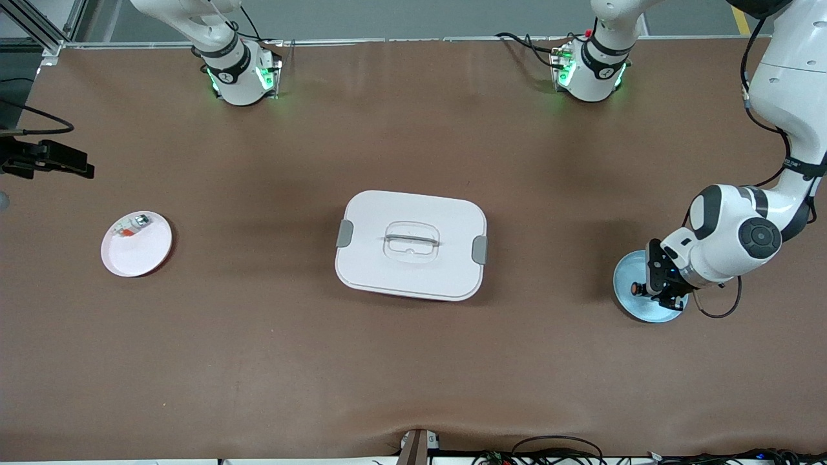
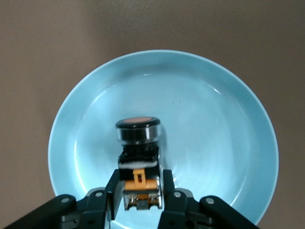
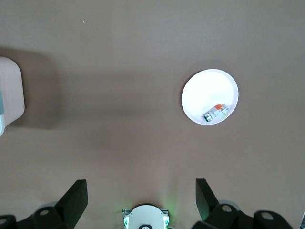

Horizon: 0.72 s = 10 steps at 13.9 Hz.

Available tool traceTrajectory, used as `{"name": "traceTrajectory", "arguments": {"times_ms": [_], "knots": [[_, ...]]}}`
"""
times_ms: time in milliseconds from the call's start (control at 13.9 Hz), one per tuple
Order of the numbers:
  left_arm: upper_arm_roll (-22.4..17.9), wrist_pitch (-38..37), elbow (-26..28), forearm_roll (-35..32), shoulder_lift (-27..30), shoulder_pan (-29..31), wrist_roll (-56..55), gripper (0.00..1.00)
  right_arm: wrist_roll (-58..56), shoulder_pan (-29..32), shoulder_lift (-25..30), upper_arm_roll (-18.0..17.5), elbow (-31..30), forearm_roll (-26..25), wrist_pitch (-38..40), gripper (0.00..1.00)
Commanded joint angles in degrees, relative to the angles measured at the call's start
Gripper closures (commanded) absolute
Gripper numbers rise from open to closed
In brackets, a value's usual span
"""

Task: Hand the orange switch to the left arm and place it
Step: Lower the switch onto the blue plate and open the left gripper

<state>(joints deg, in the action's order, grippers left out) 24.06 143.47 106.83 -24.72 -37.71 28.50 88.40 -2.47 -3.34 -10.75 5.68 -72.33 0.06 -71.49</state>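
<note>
The orange switch [image 2: 138,143], black-bodied with an orange round cap, sits between my left gripper's [image 2: 139,183] fingers on the blue plate [image 2: 214,119]. The left gripper is opening around the switch's orange base, low over the plate. In the front view the left gripper [image 1: 651,288] is letting go of the switch [image 1: 638,289] on the blue plate [image 1: 630,271] at the left arm's end of the table. The white box [image 1: 411,245] lies mid-table. My right gripper [image 3: 140,188] is open and empty, high above the table between the box and the pink plate [image 3: 205,90].
The pink plate [image 1: 145,252] lies toward the right arm's end and holds a white-silver part with a red bit [image 1: 131,226]. My right gripper with a cable [image 1: 48,161] juts in at that end's edge. The box's corner [image 3: 9,95] shows in the right wrist view.
</note>
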Motion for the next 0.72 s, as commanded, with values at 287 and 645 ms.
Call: {"name": "traceTrajectory", "arguments": {"times_ms": [287,645], "knots": [[0.7,-0.2,0.6,-0.8,3.8,0.4,-12.2,0.00,-0.4,0.4,12.7,-0.1,-19.9,0.4,-9.2,0.00],[2.9,-10.5,-4.7,5.1,9.8,0.4,-25.2,0.00,-0.4,0.8,14.4,-0.1,-21.5,0.3,-9.9,0.00]]}}
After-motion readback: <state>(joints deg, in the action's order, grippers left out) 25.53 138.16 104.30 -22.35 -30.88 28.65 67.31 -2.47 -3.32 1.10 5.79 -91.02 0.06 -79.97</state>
